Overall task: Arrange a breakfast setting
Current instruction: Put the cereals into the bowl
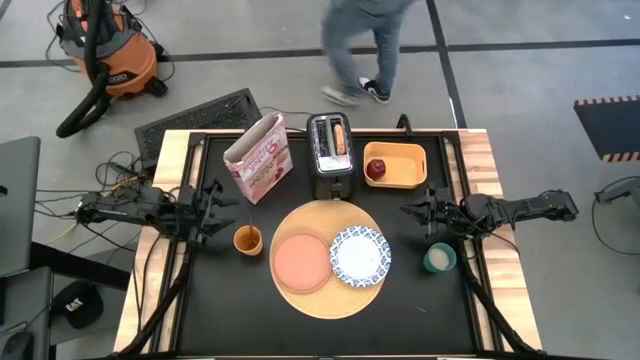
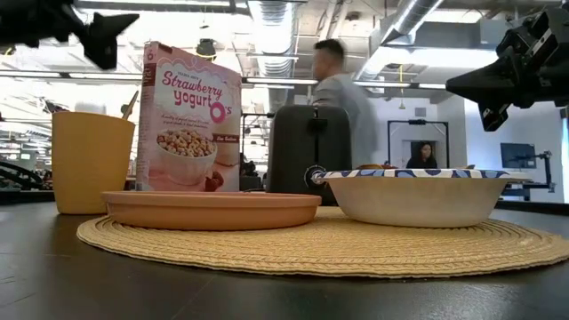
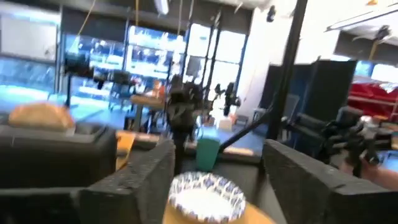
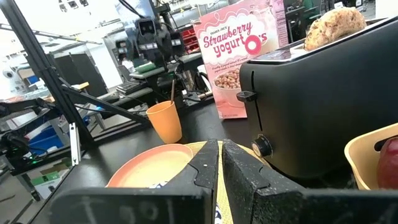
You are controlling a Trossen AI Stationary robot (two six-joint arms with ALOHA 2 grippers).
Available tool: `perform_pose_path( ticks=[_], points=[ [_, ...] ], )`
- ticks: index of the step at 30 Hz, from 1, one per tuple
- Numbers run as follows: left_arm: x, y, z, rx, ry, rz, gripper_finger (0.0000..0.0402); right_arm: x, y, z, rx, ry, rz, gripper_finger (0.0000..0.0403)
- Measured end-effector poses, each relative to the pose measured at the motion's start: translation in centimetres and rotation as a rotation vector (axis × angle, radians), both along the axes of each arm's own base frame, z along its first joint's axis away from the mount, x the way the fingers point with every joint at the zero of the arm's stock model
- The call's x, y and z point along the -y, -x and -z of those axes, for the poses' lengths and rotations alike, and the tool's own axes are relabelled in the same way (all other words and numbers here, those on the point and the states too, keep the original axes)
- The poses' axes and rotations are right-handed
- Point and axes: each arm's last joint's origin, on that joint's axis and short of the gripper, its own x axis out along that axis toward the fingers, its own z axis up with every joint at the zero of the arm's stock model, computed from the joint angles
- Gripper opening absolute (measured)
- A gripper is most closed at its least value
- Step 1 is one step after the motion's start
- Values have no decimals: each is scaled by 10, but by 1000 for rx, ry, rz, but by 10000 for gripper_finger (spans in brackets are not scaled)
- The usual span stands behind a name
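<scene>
left gripper (image 1: 213, 208): parted, empty, held above the table's left side | right gripper (image 1: 415, 212): fingers pressed together, empty | apple (image 1: 375, 169): in the yellow tray (image 1: 412, 166), just beyond the right gripper; right arm judged nearer; board (image 1: 330, 295) apple-free

Plate (image 1: 301, 261), dish (image 1: 360, 254) on board (image 1: 330, 300); bread (image 1: 340, 137) in toaster (image 1: 331, 170).

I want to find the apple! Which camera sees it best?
The high view: the apple shows whole, lying in the yellow tray beside the toaster. The right wrist view catches only its red edge inside the tray. The low view and left wrist view do not show it.
</scene>
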Motion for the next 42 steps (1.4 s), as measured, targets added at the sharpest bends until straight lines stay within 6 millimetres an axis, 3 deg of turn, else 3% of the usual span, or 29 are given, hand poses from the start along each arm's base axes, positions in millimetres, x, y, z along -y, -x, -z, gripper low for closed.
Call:
perform_pose_path(
  ticks=[4, 9, 14, 26, 36, 42],
  points=[
    [-3, 10, -25, 75, -46, -87, 264, 0, 0, 0, 0, 0, 0, 51],
    [-12, 25, -52, 134, -75, -355, 262, 0, 0, 0, 0, 0, 0, 51],
    [-17, 33, -65, 126, -131, -524, 258, 0, 0, 0, -8, 38, 1, 51],
    [-18, 26, -55, 2, -109, -567, 261, 0, 0, 0, -12, 59, 1, 51],
    [-20, 22, -28, -225, 5, -633, 313, 0, 0, 0, -12, 62, 1, 51],
    [-20, 22, -21, -292, -2, -620, 320, 0, 0, 0, -12, 60, 1, 51]
  ],
)
